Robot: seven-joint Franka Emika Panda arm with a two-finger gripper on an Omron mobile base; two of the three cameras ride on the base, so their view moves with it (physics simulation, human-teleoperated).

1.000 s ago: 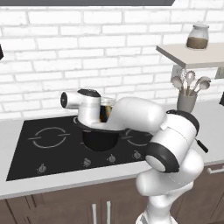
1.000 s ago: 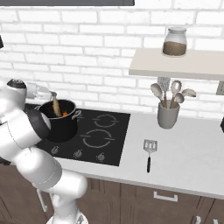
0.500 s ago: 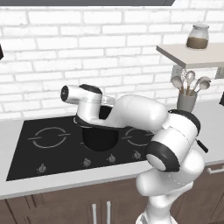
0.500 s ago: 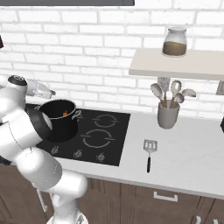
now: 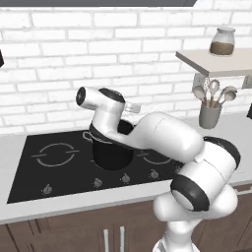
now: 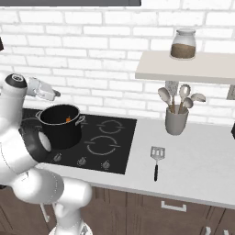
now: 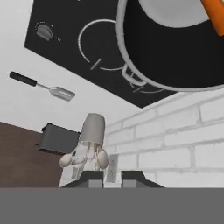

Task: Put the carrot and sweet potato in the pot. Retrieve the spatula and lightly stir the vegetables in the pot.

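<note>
**Vegetables potted, spatula yet to fetch**

Black hob (image 6: 114,142) set into a pale counter (image 6: 202,170) under a white brick wall; white arm (image 5: 162,138) arched over the hob's middle. Black pot (image 6: 59,126) standing on the hob's left side in the right base view, just below the wrist; inside, a bright orange carrot (image 6: 68,120) lying against the inner wall, also glimpsed at the upper right of the hand view; sweet potato not made out in these frames, presumably deeper in the pot but not confirmable. Grey utensil crock (image 6: 176,121) with pale spoons far right by the wall, beneath a shelf (image 6: 188,69) bearing a jar (image 6: 183,43). Spatula (image 6: 157,160) flat on the counter right of the hob, head toward the wall, handle toward the near edge, well apart from the pot. Gripper (image 7: 112,177) raised beside the pot rim; tips close together with a slim gap, nothing between them.

Risks, as judged: clipping the pot rim or loop handle while swinging right, tipping it; mistaking a crock spoon for the spatula; thin handle lying flush, so narrow tips could skid off or push it along the counter.
</note>
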